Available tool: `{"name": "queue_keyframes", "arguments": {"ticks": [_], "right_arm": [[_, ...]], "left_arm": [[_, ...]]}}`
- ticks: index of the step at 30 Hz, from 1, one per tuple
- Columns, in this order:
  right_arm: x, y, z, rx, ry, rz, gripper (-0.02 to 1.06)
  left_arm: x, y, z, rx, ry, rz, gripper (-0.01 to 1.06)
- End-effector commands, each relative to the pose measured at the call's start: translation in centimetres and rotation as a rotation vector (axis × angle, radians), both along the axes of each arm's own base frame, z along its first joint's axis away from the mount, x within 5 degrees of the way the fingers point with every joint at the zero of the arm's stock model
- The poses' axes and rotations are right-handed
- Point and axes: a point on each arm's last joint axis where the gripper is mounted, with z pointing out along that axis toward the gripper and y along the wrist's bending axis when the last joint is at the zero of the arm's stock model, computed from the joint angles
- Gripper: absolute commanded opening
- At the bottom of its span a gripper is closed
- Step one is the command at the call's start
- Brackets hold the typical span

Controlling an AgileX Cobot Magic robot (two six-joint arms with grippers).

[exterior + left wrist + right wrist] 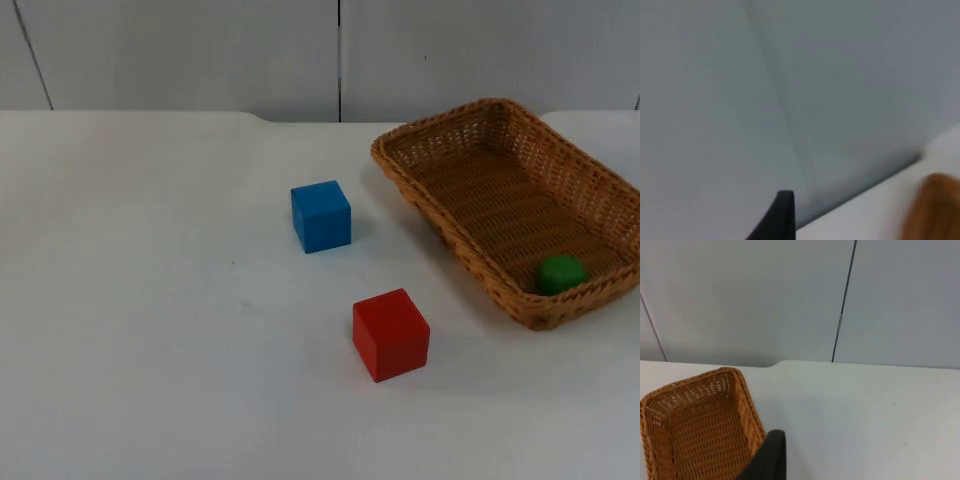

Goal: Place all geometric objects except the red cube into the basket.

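Green ball (559, 274) sits in wicker basket (455, 245)'s near corner; blue cube (321, 216) and red cube (390, 334) left of basket on surface (150, 300). Jaws' state: can't tell.

No legible text — no labels, no numbers.

Brown woven wicker basket (470, 240): rough, ribbed weave. Blue cube (321, 215), red cube (390, 333), green rounded piece (559, 274): smooth, matt. White table top (150, 300): smooth, matt.

2 cubes, 1 blue (321, 215) and 1 red (390, 334); 1 green ball (559, 274); 1 basket (470, 125).
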Motion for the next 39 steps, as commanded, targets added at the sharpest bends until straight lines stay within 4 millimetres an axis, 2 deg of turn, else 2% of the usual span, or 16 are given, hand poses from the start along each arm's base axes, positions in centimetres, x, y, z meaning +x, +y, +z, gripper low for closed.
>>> {"name": "queue_keyframes", "arguments": {"ticks": [1, 5, 8, 9, 13, 16, 20, 23, 24, 25, 29, 30, 32, 34, 36, 39], "right_arm": [[-0.1, 0.0, 0.5, -0.001, -0.030, 0.006, 1.03], [0.0, 0.3, 0.5, 0.030, -0.042, 0.022, 1.03], [0.4, 0.5, 0.5, 0.047, -0.046, 0.047, 1.03], [0.4, 0.5, 0.5, 0.047, -0.046, 0.047, 1.03], [1.5, 1.6, -0.2, 0.041, -0.005, 0.184, 1.03], [2.6, 3.0, -0.8, 0.070, 0.027, 0.299, 1.03], [5.9, 7.6, -1.7, 0.054, 0.071, 0.487, 1.03], [9.1, 13.7, -1.7, -0.042, 0.070, 0.604, 1.03], [10.3, 15.9, -2.1, -0.078, 0.085, 0.623, 1.03], [10.3, 15.9, -2.1, -0.078, 0.085, 0.623, 1.03], [15.6, 23.1, -3.3, -0.024, 0.128, 0.646, 1.03], [15.6, 23.1, -3.3, -0.024, 0.128, 0.646, 1.03], [18.1, 25.8, -4.8, 0.036, 0.179, 0.634, 1.03], [20.1, 28.4, -8.4, 0.034, 0.284, 0.627, 1.03], [20.7, 29.3, -9.9, 0.024, 0.338, 0.623, 1.03], [21.8, 31.6, -15.8, -0.020, 0.499, 0.599, 1.03]], "left_arm": [[-1.7, 3.9, 2.3, 0.023, -0.001, 0.136, 1.04], [-4.4, 7.5, 3.1, 0.038, -0.048, 0.242, 1.04], [-7.7, 9.8, 0.6, -0.026, -0.067, 0.312, 1.04], [-7.7, 9.8, 0.6, -0.026, -0.067, 0.312, 1.04], [-12.8, 11.8, -1.8, -0.117, -0.085, 0.390, 1.04], [-15.1, 12.6, -2.3, -0.129, -0.099, 0.416, 1.04], [-18.4, 13.4, -2.2, -0.140, -0.106, 0.456, 1.04], [-19.8, 13.8, -2.1, -0.111, -0.080, 0.476, 1.04], [-20.1, 13.8, -2.2, -0.098, -0.070, 0.480, 1.04], [-20.1, 13.8, -2.2, -0.098, -0.070, 0.480, 1.04], [-20.2, 13.9, -2.5, -0.088, -0.035, 0.487, 1.04], [-20.2, 13.9, -2.5, -0.088, -0.035, 0.487, 1.04], [-20.2, 13.9, -2.4, -0.074, -0.042, 0.489, 1.04], [-20.2, 14.1, -2.4, -0.050, -0.051, 0.494, 1.04], [-20.2, 14.1, -2.4, -0.038, -0.054, 0.496, 1.04], [-20.2, 14.2, -2.4, -0.018, -0.060, 0.500, 1.04]]}}
